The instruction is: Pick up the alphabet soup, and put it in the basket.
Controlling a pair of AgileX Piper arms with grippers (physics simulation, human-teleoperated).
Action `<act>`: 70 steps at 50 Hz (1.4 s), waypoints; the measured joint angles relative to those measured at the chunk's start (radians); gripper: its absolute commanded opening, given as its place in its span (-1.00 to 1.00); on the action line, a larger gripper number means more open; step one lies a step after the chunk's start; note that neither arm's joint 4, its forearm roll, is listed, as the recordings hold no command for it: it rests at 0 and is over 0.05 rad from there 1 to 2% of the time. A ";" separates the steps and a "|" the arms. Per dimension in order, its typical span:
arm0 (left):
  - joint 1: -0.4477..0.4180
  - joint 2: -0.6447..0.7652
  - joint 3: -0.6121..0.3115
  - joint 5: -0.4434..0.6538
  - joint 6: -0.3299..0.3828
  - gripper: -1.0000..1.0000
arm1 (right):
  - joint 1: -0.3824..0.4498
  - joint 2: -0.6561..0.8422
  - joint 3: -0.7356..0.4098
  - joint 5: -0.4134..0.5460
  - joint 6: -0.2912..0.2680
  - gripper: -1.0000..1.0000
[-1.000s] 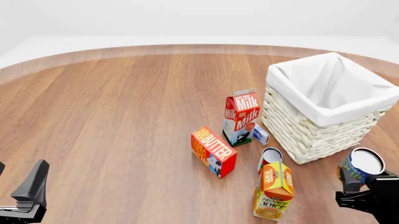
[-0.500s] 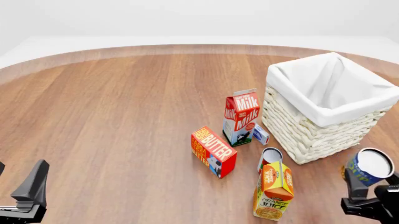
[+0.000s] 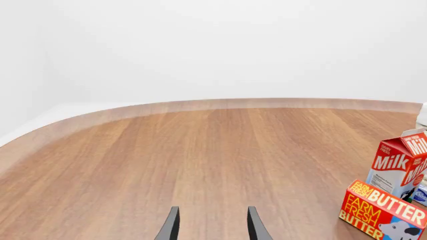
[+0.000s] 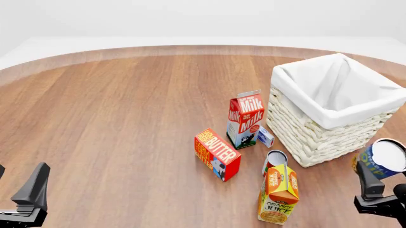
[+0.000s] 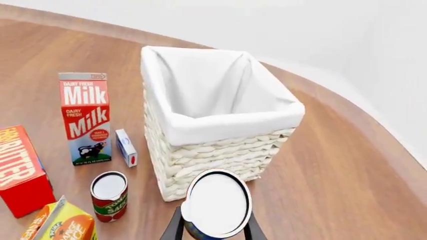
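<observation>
The alphabet soup (image 4: 385, 159), a small can with a blue label and white round top, is held tilted in my right gripper (image 4: 381, 178) at the front view's right edge, above the table and just right of the basket (image 4: 317, 128). In the right wrist view the can (image 5: 215, 204) sits between the fingers, with the white wicker basket (image 5: 220, 150) and its cloth lining just beyond. My left gripper (image 3: 210, 227) is open and empty, low at the front left (image 4: 28, 197), far from everything.
A milk carton (image 4: 245, 118), a small white box (image 4: 265, 137), a butter box (image 4: 217, 154), a red-labelled can (image 4: 275, 161) and an orange juice carton (image 4: 279, 194) stand left of the basket. The table edge curves along the back.
My right gripper has lifted the soup can up and to the right, toward the basket's right front corner. The left arm has not moved.
</observation>
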State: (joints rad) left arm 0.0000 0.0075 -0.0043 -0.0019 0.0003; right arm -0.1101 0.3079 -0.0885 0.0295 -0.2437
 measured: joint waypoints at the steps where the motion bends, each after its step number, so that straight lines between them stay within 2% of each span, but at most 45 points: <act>1: 0.000 0.000 0.000 0.000 0.000 1.00 | 0.002 -0.001 -0.005 0.003 -0.001 -1.00; 30: 0.000 0.000 0.000 0.000 0.000 1.00 | 0.058 0.099 -0.155 -0.031 -0.011 -1.00; 53: 0.000 0.000 0.000 0.000 0.000 1.00 | 0.088 0.153 -0.311 0.012 -0.033 -1.00; 70: 0.000 0.000 0.000 0.000 0.000 1.00 | 0.124 0.209 -0.459 0.065 -0.076 -1.00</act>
State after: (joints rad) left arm 0.0000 0.0075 -0.0043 -0.0019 0.0002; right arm 0.0143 0.5172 -0.5470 0.0948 -0.3200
